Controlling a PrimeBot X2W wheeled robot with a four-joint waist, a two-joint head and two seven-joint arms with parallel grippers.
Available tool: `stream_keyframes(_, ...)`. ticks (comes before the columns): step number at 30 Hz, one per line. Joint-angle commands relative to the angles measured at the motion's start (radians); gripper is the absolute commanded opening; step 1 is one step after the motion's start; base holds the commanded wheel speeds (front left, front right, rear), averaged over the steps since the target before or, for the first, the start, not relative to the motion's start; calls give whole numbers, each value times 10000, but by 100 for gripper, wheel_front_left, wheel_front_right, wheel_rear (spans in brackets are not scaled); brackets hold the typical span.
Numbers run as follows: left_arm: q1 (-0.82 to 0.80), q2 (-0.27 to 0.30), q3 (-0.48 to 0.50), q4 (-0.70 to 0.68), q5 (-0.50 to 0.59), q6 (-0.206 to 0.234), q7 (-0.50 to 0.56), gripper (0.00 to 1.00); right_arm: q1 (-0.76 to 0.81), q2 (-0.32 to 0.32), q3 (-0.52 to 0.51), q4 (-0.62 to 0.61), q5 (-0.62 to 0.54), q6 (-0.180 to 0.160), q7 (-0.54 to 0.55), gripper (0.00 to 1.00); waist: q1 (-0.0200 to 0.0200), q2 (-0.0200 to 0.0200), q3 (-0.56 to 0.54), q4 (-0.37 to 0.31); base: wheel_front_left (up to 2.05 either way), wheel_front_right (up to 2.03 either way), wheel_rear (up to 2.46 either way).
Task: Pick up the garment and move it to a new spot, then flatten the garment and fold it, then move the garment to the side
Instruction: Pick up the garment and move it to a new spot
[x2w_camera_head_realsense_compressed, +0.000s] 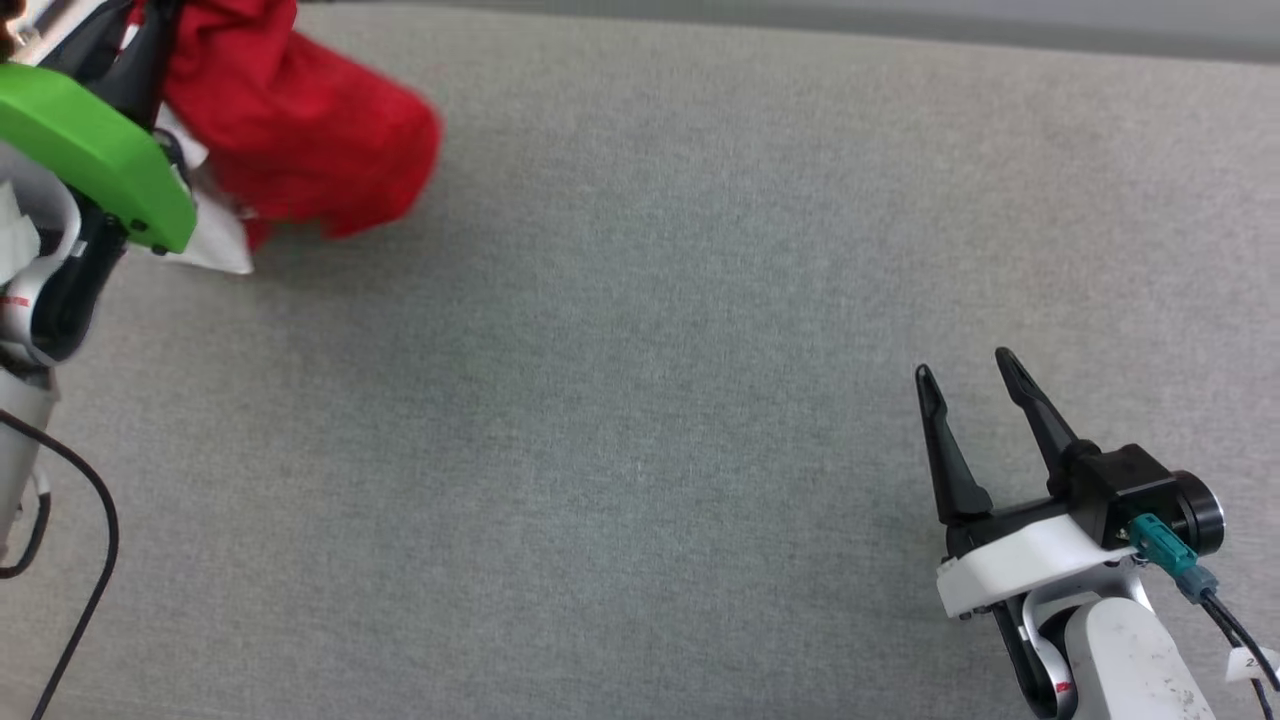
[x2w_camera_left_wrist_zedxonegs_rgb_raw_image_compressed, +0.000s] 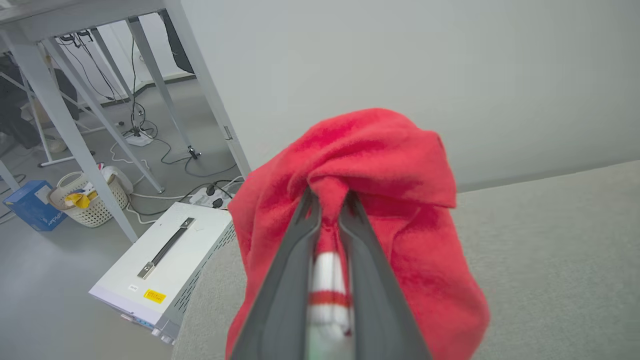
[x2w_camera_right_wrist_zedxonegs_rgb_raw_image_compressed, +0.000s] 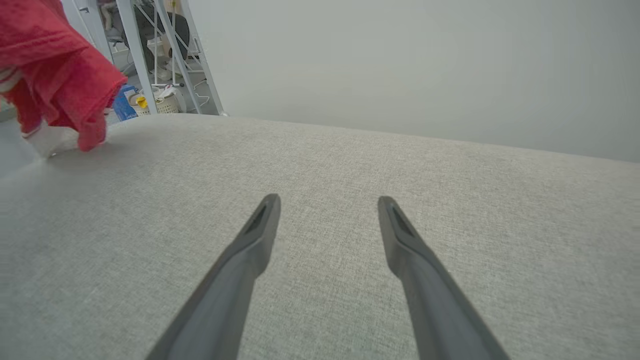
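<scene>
The grey cloth-covered bench (x2w_camera_head_realsense_compressed: 640, 400) stretches before me, broad and bare across its middle, with a pale wall (x2w_camera_left_wrist_zedxonegs_rgb_raw_image_compressed: 400, 75) rising behind its far edge.

The garment (x2w_camera_head_realsense_compressed: 300, 120) hangs bunched at the bench's far left corner, a red lump of jersey with a white sleeve edge showing beneath it. In the right wrist view its lowest white corner (x2w_camera_right_wrist_zedxonegs_rgb_raw_image_compressed: 42, 142) seems to touch the bench, though that part is blurred and I cannot be sure.

My left arm reaches up beside it, its green cover (x2w_camera_head_realsense_compressed: 95, 150) just next to the red cloth. My left pincer (x2w_camera_left_wrist_zedxonegs_rgb_raw_image_compressed: 330, 194) is narrow, clamped on the garment: the two fingers (x2w_camera_left_wrist_zedxonegs_rgb_raw_image_compressed: 285, 280) pinch a fold of red fabric at their tips, and between them lies a strip of white trim with a red stripe (x2w_camera_left_wrist_zedxonegs_rgb_raw_image_compressed: 327, 299). The rest of the cloth drapes over and around both fingers.

My right pincer (x2w_camera_head_realsense_compressed: 962, 364) hovers well apart from the garment, over the near right part of the bench. Its fingers (x2w_camera_right_wrist_zedxonegs_rgb_raw_image_compressed: 250, 250) stand wide with nothing between them.

Past the bench's left edge, on the floor, lies a white metal case (x2w_camera_left_wrist_zedxonegs_rgb_raw_image_compressed: 160, 260) with a handle and a yellow sticker. Beyond it, beside grey table legs (x2w_camera_left_wrist_zedxonegs_rgb_raw_image_compressed: 65, 125), sit a white basket (x2w_camera_left_wrist_zedxonegs_rgb_raw_image_compressed: 87, 202) and a blue box (x2w_camera_left_wrist_zedxonegs_rgb_raw_image_compressed: 32, 205).
</scene>
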Motion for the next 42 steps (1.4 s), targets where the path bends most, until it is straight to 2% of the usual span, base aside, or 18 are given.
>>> stream_keyframes(1,211,-85,51,-316,19,159,-117,0,120,-29,-40,2,109,-9,-92,100,1,105,-1128,-51,0,0,0)
stream_keyframes(5,448,-342,-72,-1334,34,418,-169,0,297,-29,-134,15,271,-9,-92,100,1,105,-1627,-343,0,0,0)
stream_keyframes(11,626,-1181,-652,-2222,105,596,-164,0,401,-29,-421,-59,370,-9,-92,100,1,105,-1956,-1068,0,0,0)
stream_keyframes(15,486,-1956,-1175,-2173,216,579,-157,0,409,-29,-584,-52,408,-9,-92,100,1,105,-2005,-1630,0,0,0)
stream_keyframes(21,-110,-3024,-1870,-1459,486,298,-321,0,327,-29,-640,-70,549,-9,-92,100,1,105,-1905,-2620,0,0,0)
stream_keyframes(26,-819,-3714,-2007,-893,826,208,-962,0,323,-29,-799,-138,710,-9,-92,100,1,105,-1617,-3134,0,0,0)
stream_keyframes(29,-1122,-3762,-2093,-587,1216,126,-1479,0,331,-29,-882,-186,784,-9,-92,100,1,105,-1429,-3210,0,0,0)
stream_keyframes(33,-947,-3431,-2419,85,1697,-24,-1987,0,335,-29,-959,-250,867,-9,-92,100,1,105,-1147,-3077,0,0,0)
stream_keyframes(42,1179,-2852,-3876,1523,1302,-387,-2039,0,84,-29,-845,-195,899,-9,-92,100,1,105,-727,-2440,0,0,0)
